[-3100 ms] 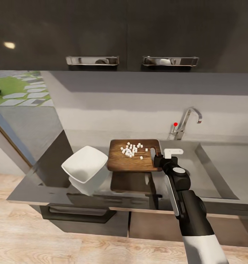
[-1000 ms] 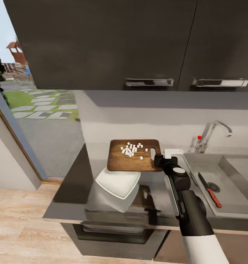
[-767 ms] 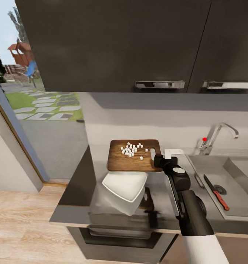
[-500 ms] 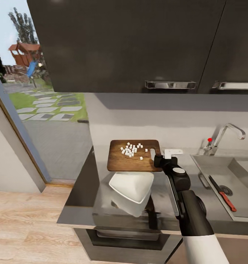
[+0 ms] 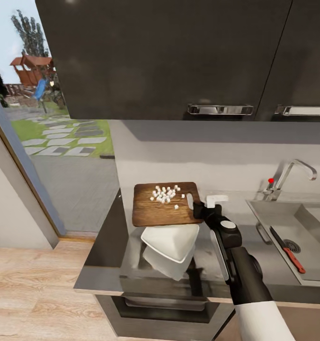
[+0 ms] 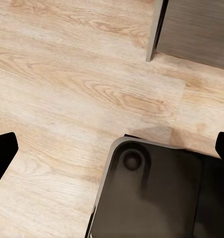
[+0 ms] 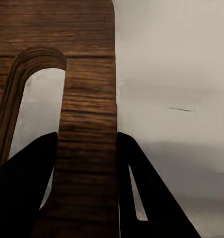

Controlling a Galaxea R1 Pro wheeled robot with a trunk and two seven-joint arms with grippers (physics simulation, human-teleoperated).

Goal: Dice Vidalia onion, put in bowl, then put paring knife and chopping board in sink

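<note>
We are holding the chopping board by its handle end in our right gripper, diced onion aboard, above the bowl; the paring knife is already lying in the sink.

Brown grainy wood chopping board; smooth shiny white bowl; shiny grey desk; dull steel sink; pale wood floor.

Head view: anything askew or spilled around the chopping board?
Nothing spilled. The chopping board is held by its handle end in the right gripper, above the countertop, overlapping the bowl's far edge. Diced onion sits on the board. The paring knife lies in the sink.
</note>
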